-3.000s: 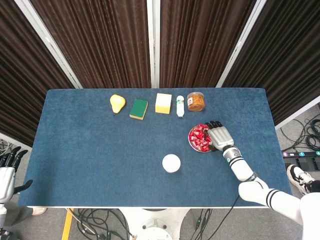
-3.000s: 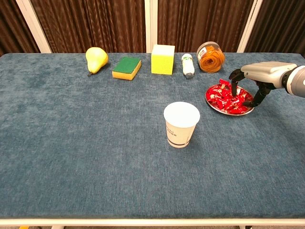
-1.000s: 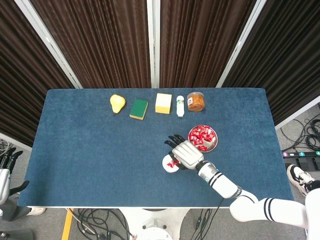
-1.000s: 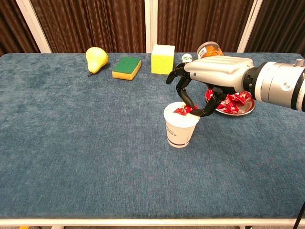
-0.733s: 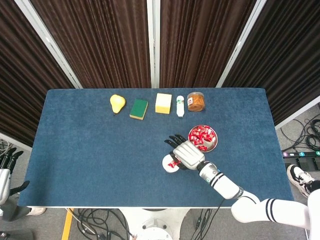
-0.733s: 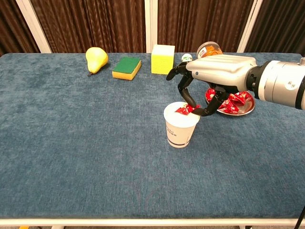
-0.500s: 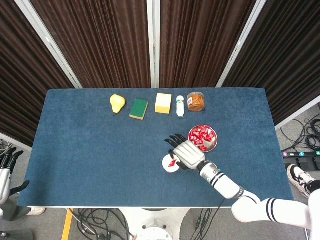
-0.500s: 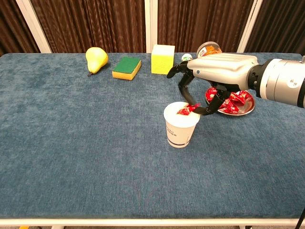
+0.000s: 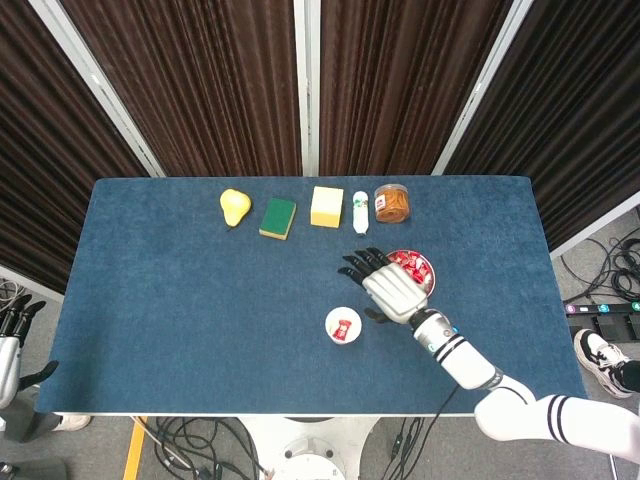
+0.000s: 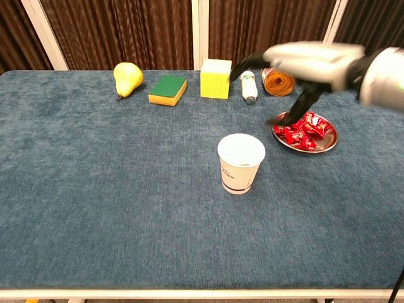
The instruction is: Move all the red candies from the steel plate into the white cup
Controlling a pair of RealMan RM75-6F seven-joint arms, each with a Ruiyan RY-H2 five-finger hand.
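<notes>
A white cup point(image 9: 342, 326) stands near the table's front, and a red candy point(image 9: 343, 325) lies inside it. From the chest view only the cup point(image 10: 240, 165) shows, not its contents. To its right sits the steel plate point(image 10: 331, 140), holding several red candies point(image 10: 306, 131). My right hand point(image 9: 392, 291) hovers above the plate's left side with its fingers spread and nothing in them. It hides part of the plate point(image 9: 432, 275). In the chest view this hand point(image 10: 312, 60) is motion-blurred, high over the plate. My left hand point(image 9: 10, 340) hangs off the table's left edge, fingers extended.
Along the back of the blue table lie a yellow pear point(image 9: 235, 206), a green sponge point(image 9: 278, 217), a yellow block point(image 9: 327, 206), a small white bottle point(image 9: 361, 212) and a jar of orange contents point(image 9: 392, 202), the last two just behind the plate.
My right hand let the candy go into the cup, then rose and swung right, back over the plate. The left hand stayed still.
</notes>
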